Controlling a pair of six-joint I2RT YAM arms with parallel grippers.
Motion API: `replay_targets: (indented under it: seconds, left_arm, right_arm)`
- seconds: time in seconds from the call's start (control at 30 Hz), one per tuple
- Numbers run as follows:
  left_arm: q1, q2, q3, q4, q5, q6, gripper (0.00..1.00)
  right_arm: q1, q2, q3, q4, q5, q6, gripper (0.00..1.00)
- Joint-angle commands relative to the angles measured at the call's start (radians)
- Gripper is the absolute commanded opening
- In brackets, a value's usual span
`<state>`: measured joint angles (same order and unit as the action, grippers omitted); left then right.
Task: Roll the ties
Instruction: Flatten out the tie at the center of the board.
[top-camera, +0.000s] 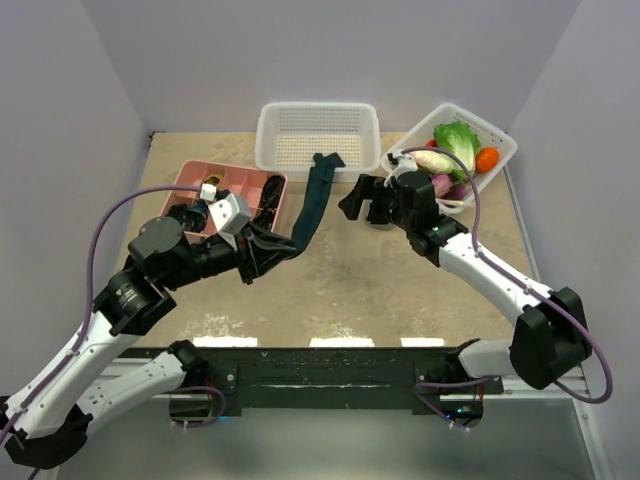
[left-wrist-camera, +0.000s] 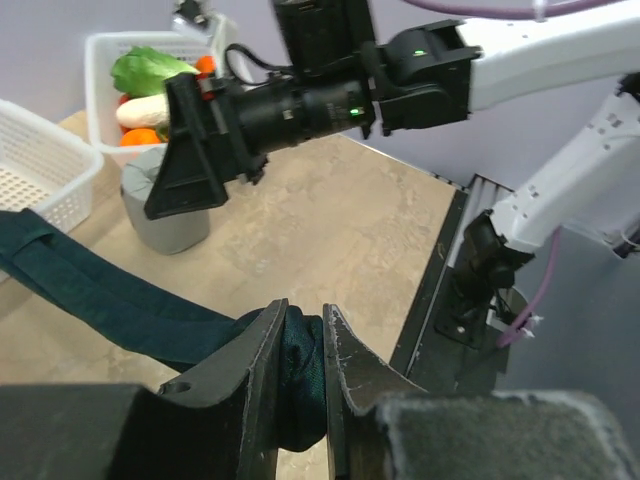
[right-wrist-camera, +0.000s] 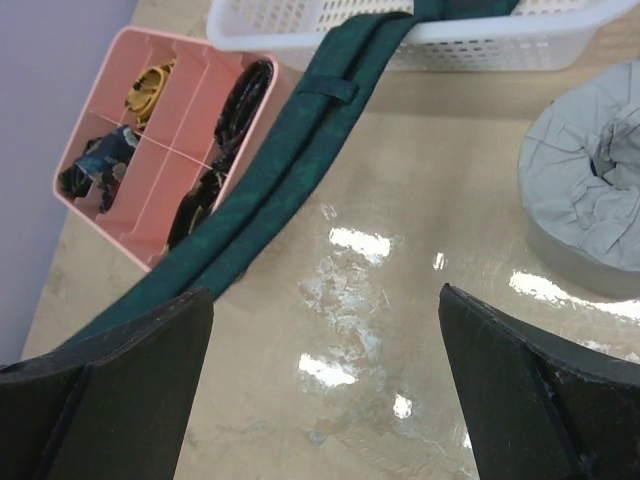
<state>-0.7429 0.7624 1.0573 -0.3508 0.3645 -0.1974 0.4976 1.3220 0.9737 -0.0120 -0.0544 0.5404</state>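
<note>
You are at the very start of the roll, as I read it. Your left end effector (left-wrist-camera: 305, 322) is closed narrow on the near end of the tie (top-camera: 314, 205), with a small wad of dark teal fabric pinched between its fingers. Whether that wad is a first turn or only a bunch, I cannot tell. From that grip the tie runs out as a long flat band across the bench (top-camera: 400, 290), passing just beside the pink tray (top-camera: 188, 172). Its far end is draped over the near wall of the white basket (top-camera: 266, 140), so most of its length is unrolled. Your right end effector (right-wrist-camera: 325, 300) stands wide and holds nothing, hovering over bare bench just to the right of the band's middle, with the grey roll (right-wrist-camera: 590, 200) off to its own right. The next move probably calls for two things. The far end has to come out of the basket so the band lies free, and the right end effector should come down on the band to steady it while the left winds. Watch that the pinched end does not slip as you turn.
</note>
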Motion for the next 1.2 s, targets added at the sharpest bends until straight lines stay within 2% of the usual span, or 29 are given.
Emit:
replay_targets:
  seconds: [0.0, 0.2, 0.43, 0.8, 0.9, 1.07, 1.17]
  left_arm:
    - [-0.007, -0.054, 0.021, -0.016, 0.171, 0.004, 0.23]
    - [-0.007, -0.087, 0.033, -0.057, 0.223, 0.006, 0.23]
    - [-0.007, -0.094, 0.021, -0.082, 0.229, 0.001, 0.23]
    - [-0.007, -0.100, 0.029, -0.100, 0.260, -0.010, 0.25]
    - [-0.007, -0.098, 0.036, -0.106, 0.268, -0.013, 0.22]
    - [-0.007, -0.098, 0.053, -0.140, 0.206, 0.004, 0.17]
    - [-0.007, -0.087, 0.078, -0.172, 0.154, 0.015, 0.13]
  right_arm:
    - [0.009, 0.042, 0.022, 0.009, -0.039, 0.015, 0.99]
    - [0.009, 0.141, 0.017, 0.128, -0.108, 0.108, 0.99]
    - [0.009, 0.293, 0.043, 0.311, -0.162, 0.301, 0.99]
    - [0.016, 0.523, 0.189, 0.461, -0.139, 0.415, 0.99]
    - [0.016, 0.580, 0.227, 0.503, -0.169, 0.446, 0.97]
    - [0.016, 0.566, 0.208, 0.492, -0.199, 0.444, 0.94]
    - [0.016, 0.539, 0.215, 0.423, -0.208, 0.409, 0.94]
